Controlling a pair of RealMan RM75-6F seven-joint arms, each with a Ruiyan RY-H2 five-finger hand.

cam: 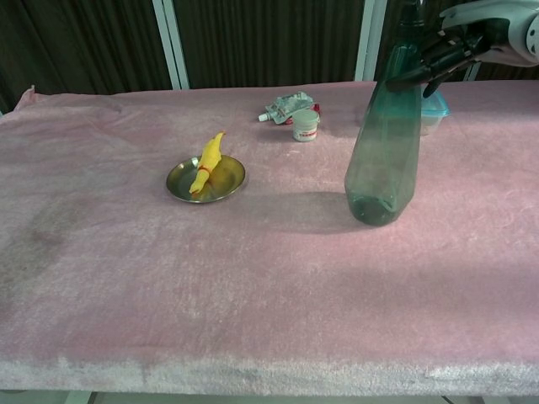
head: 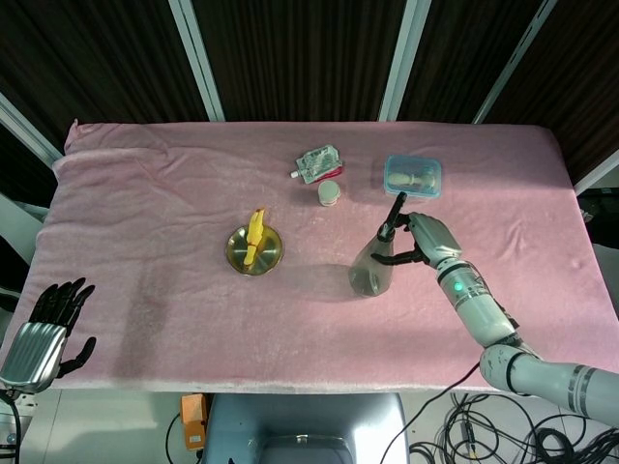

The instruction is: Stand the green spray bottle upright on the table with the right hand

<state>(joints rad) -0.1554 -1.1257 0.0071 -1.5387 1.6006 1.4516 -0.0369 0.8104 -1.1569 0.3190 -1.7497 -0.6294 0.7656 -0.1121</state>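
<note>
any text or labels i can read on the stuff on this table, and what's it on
No text can be read in either view.
Pouch: red and white printing, too small and blurred to read.
Small jar: label with a red mark, unreadable.
Lidded container: something inside, no legible label.
Green spray bottle, held at the top by the right robot hand: no label visible.

Pink-clothed table (head: pixel 145 242), dark backdrop.
I see dark slatted wall panels (head: pixel 290 58) with pale uprights (head: pixel 198 58) at 12 o'clock.

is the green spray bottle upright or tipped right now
Upright: in the chest view the spray bottle has its base on the table, nozzle up. The right robot hand grips its neck.
</note>
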